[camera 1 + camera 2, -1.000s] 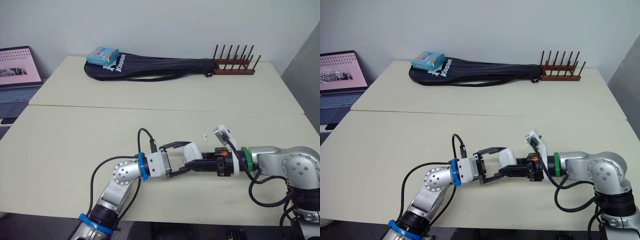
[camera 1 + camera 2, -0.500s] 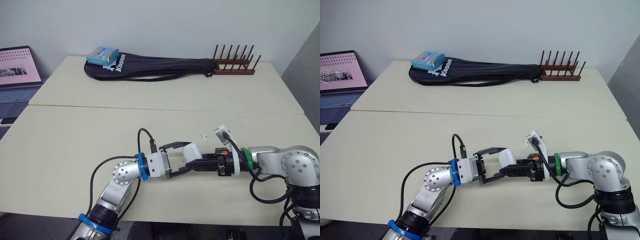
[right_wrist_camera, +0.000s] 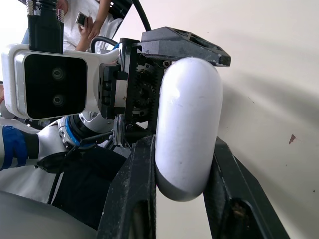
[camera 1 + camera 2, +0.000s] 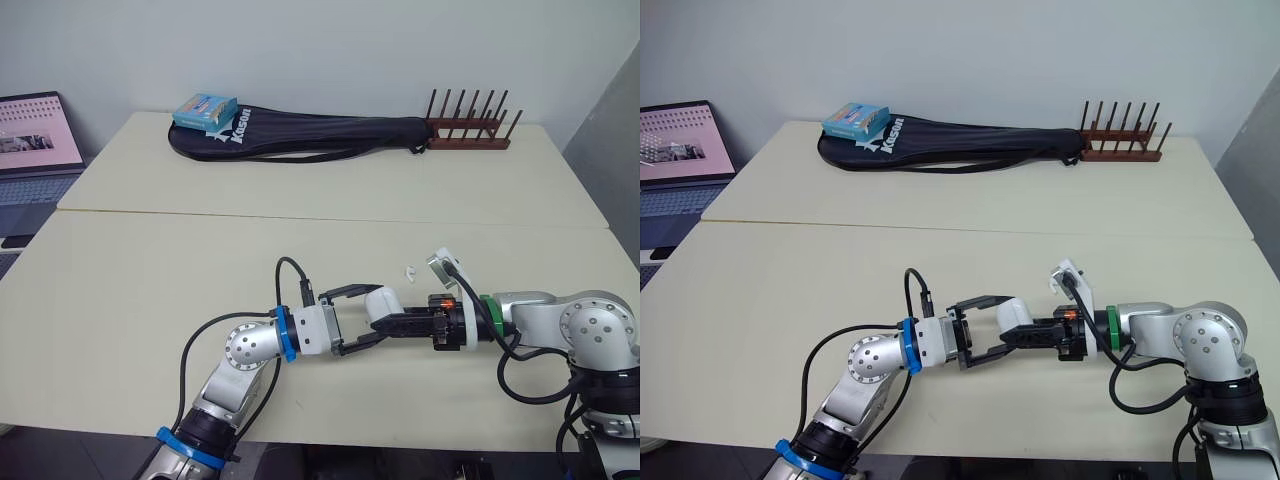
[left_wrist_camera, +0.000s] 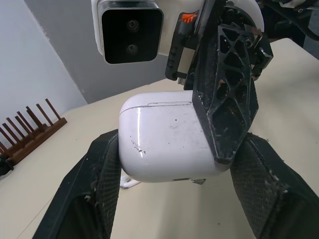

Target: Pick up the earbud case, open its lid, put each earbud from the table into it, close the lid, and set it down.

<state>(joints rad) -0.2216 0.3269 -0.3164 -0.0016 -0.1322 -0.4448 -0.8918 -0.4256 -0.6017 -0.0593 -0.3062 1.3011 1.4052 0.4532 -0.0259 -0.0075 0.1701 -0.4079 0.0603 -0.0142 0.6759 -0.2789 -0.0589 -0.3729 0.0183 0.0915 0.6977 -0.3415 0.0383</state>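
The white earbud case (image 4: 383,301) hangs just above the near table, lid closed, with both grippers meeting at it. My left gripper (image 4: 366,316) reaches in from the left, and in the left wrist view its fingers (image 5: 105,175) press the case (image 5: 164,139) from both sides. My right gripper (image 4: 384,323) comes in from the right. In the right wrist view its fingers (image 3: 140,194) clamp the case (image 3: 189,119) between them. One white earbud (image 4: 409,270) lies on the table just behind the case, beside my right wrist, and shows as an earbud (image 5: 129,182) under the case.
At the back lie a black racket bag (image 4: 300,135) with a blue box (image 4: 205,110) on its left end and a wooden peg rack (image 4: 470,135) at its right end. A laptop (image 4: 35,150) stands off the table's left side. A seam (image 4: 330,220) joins the two tables.
My right gripper has closed further on the case. The case, the left arm and the earbud stay where they were.
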